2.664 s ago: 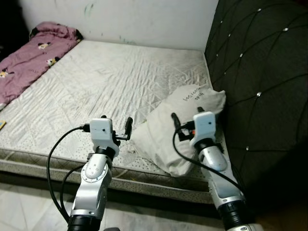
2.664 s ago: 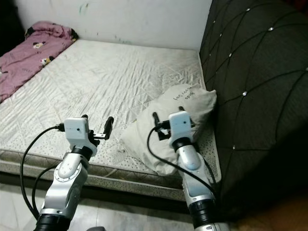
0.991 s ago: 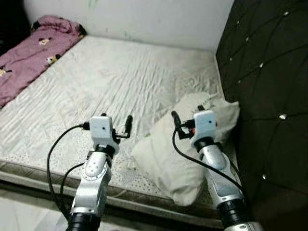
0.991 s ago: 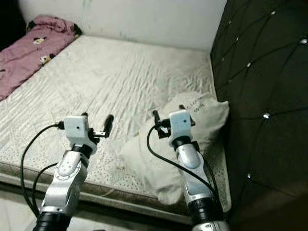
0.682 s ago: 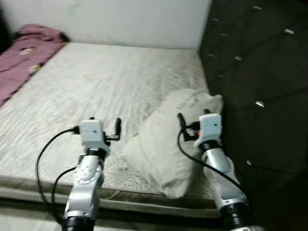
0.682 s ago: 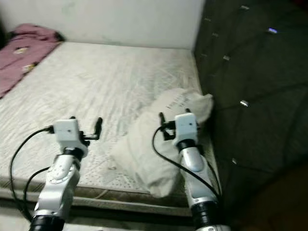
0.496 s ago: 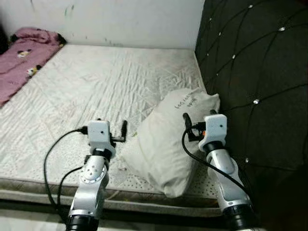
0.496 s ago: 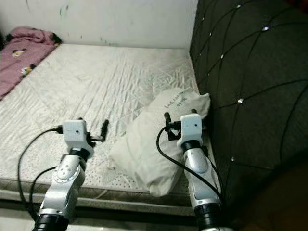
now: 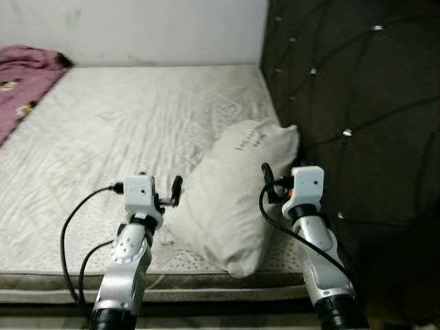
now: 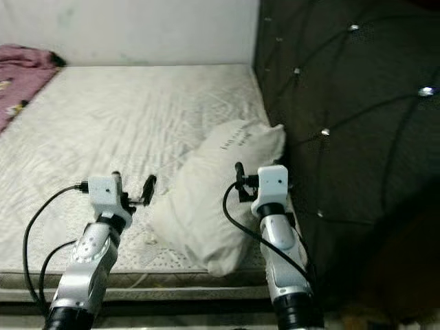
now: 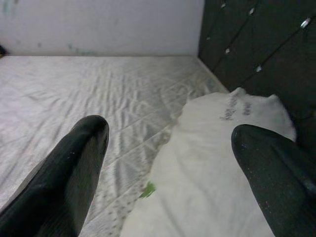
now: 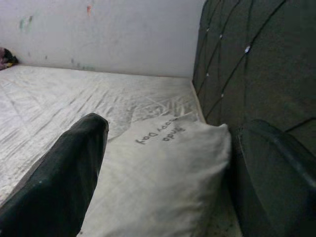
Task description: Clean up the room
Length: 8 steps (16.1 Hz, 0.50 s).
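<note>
currently the robot faces a bed with a bare white quilted mattress [image 9: 124, 117]. a white pillow [image 9: 230, 189] lies on the mattress near its front edge, at the robot's right side of the bed. the far end of the pillow rests close against a dark tufted headboard [image 9: 350, 103] that runs along the right side of the bed. dark handwriting is visible on the far end of the pillow; it is too small to read in the eye views.

the left pincer [image 11: 170, 148] is held above the front part of the mattress, just beside the left edge of the pillow. its two black fingers [image 11: 74, 163] are spread wide apart and hold nothing. the left wrist view shows the pillow between and beyond the fingers, with a small green scrap [image 11: 146, 189] on the mattress at the pillow's edge.

the right pincer [image 12: 173, 163] is held above the right part of the pillow, near the headboard. its fingers [image 12: 64, 173] are also spread wide apart and hold nothing. the right wrist view shows the pillow directly ahead, between the fingers.

a crumpled pink blanket [image 9: 20, 75] with a small printed pattern lies at the far left corner of the mattress, well apart from the pillow. a white wall [image 9: 137, 27] stands behind the bed.
</note>
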{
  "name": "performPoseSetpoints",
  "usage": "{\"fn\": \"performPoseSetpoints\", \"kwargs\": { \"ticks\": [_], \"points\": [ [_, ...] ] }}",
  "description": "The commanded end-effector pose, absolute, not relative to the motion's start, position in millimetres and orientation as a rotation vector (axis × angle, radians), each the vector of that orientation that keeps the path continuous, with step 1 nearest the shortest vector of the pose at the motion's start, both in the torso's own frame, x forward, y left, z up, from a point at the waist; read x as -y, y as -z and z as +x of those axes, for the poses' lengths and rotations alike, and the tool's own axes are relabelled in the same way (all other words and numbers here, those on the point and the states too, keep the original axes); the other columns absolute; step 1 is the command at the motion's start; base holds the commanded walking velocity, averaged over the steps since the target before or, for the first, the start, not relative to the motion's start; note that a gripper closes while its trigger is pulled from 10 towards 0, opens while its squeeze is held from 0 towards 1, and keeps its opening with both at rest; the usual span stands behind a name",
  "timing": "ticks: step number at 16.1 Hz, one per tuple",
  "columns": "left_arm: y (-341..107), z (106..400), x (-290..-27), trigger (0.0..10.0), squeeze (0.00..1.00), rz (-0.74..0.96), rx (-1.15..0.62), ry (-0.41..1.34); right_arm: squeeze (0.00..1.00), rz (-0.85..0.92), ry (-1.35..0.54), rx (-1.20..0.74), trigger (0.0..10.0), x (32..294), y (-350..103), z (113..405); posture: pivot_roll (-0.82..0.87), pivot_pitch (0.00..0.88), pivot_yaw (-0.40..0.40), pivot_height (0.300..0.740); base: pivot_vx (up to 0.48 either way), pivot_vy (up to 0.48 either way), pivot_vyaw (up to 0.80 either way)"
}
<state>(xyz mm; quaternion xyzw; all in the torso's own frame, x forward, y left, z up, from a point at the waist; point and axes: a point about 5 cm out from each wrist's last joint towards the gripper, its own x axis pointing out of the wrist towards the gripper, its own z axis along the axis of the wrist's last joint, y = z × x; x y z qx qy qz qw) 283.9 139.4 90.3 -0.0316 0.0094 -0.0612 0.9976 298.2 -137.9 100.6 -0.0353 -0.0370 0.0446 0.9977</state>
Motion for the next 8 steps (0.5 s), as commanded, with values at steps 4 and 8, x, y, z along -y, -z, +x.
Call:
{"fn": "performPoseSetpoints", "kwargs": {
  "ticks": [4, 8],
  "points": [
    [-96.6, 293.7, -157.1, 10.0, 0.00, -0.021, 0.001, 0.038, 0.00, -0.041, -0.140, 0.095, 10.0, 133.3, -112.0, 304.5, -0.01, 0.000, 0.013, 0.740, 0.000, 0.000, 0.00],
    [-97.7, 288.5, -163.5, 10.0, 0.00, -0.005, 0.005, 0.022, 0.00, 0.010, -0.142, 0.047, 10.0, 122.6, -102.0, 300.5, 0.03, 0.000, -0.004, 0.740, 0.000, 0.000, 0.00]
  ]
}}
